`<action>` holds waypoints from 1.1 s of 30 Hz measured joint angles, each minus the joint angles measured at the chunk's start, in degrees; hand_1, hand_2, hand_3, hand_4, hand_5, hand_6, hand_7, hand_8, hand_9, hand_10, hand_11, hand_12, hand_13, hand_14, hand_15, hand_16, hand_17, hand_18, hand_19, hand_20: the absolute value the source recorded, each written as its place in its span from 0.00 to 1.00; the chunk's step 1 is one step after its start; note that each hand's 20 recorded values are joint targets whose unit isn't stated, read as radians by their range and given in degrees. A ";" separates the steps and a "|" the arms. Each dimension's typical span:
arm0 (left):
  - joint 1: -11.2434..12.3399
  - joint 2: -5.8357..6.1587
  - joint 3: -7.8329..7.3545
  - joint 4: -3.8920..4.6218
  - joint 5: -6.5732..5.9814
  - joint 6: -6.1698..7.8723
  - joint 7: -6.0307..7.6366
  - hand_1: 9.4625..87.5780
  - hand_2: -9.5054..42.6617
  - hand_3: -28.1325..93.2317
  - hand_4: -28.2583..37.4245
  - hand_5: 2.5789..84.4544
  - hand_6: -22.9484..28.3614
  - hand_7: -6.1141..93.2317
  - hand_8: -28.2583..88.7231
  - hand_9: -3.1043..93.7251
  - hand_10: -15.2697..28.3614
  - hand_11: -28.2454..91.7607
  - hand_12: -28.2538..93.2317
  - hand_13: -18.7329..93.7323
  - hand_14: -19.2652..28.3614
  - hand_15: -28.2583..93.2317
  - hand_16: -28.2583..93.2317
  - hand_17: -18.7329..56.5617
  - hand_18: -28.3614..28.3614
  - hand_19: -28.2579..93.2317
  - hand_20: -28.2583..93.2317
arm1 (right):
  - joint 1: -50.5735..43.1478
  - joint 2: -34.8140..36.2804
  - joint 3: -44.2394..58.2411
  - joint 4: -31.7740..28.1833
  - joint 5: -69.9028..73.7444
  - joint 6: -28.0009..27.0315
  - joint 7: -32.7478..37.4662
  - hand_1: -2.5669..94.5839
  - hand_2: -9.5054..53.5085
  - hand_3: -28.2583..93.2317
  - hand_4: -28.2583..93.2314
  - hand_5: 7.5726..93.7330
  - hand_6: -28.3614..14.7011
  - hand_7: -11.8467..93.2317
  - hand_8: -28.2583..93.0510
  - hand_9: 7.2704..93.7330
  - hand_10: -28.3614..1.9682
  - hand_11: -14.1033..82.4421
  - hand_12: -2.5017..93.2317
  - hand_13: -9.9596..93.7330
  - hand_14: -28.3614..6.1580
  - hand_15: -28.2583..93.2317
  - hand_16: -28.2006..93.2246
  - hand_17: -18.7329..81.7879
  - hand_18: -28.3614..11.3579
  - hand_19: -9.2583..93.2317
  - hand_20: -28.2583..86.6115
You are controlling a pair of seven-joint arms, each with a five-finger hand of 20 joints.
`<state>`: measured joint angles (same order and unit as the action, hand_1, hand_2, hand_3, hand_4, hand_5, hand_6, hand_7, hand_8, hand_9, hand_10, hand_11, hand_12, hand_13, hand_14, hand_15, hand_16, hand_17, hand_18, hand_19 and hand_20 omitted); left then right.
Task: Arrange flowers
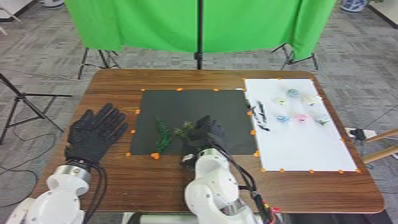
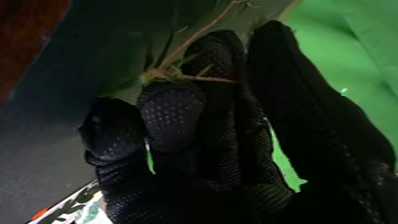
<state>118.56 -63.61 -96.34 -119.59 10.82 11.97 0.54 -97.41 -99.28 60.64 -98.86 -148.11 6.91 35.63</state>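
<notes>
Wiry, branching sprig [image 1: 185, 130] — beside stippled black right hand [image 1: 210, 136]

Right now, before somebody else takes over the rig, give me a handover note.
Left hand: open, left of the dark rectangular mat.
Right hand: over the mat, at the bushy green sprig; grip unclear.
Done: long green leafy stem lies on the mat.
Left: probably settle the sprig, then add small pastel flower heads, none on the mat yet; they lie on the white sheet to the right.
</notes>
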 measured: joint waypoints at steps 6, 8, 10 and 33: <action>0.01 0.05 -0.06 -0.03 -0.12 0.00 0.12 0.28 0.49 0.83 0.02 0.53 0.61 0.19 0.17 0.43 0.68 0.38 0.34 0.42 0.72 0.54 0.19 0.20 0.73 0.48 0.36 | -0.05 0.50 -0.96 -0.82 0.94 -1.06 0.46 0.58 0.00 0.80 0.05 0.67 0.49 0.35 0.27 0.84 0.53 0.50 0.54 0.82 0.45 0.79 0.56 0.68 0.11 1.00 0.58; 0.07 0.06 -0.14 -0.06 -0.17 0.00 0.20 0.28 0.49 0.83 0.02 0.53 0.61 0.18 0.17 0.43 0.68 0.38 0.34 0.42 0.72 0.54 0.19 0.21 0.73 0.48 0.36 | -0.05 0.67 -1.11 -1.08 1.23 -1.10 0.58 0.57 0.00 0.81 0.05 0.66 0.48 0.32 0.17 0.83 0.50 0.51 0.52 0.81 0.43 0.79 0.56 0.68 0.11 1.00 0.58; 0.18 0.06 -0.29 -0.10 -0.21 0.00 0.37 0.28 0.49 0.83 0.02 0.53 0.61 0.18 0.17 0.43 0.68 0.38 0.34 0.42 0.72 0.54 0.19 0.21 0.73 0.47 0.35 | -0.03 1.01 -1.39 -1.45 1.59 -1.01 0.70 0.54 0.00 0.82 0.05 0.66 0.47 0.30 0.15 0.83 0.44 0.51 0.47 0.80 0.42 0.78 0.55 0.68 0.11 1.00 0.56; 3.10 -0.27 -3.60 -1.61 -1.00 -0.09 2.91 0.28 0.49 0.83 0.02 0.53 0.61 0.19 0.17 0.43 0.68 0.38 0.34 0.42 0.71 0.53 0.19 0.21 0.72 0.47 0.36 | 0.71 10.38 -4.60 -11.24 5.24 -4.02 -0.42 0.38 0.18 0.84 0.07 0.72 0.42 0.25 0.16 0.77 0.19 0.36 0.22 0.76 0.28 0.61 0.38 0.62 0.09 0.93 0.30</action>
<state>121.66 -63.89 -99.94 -121.20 9.82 11.89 3.45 -96.70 -88.89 56.04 -110.10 -142.87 2.90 35.21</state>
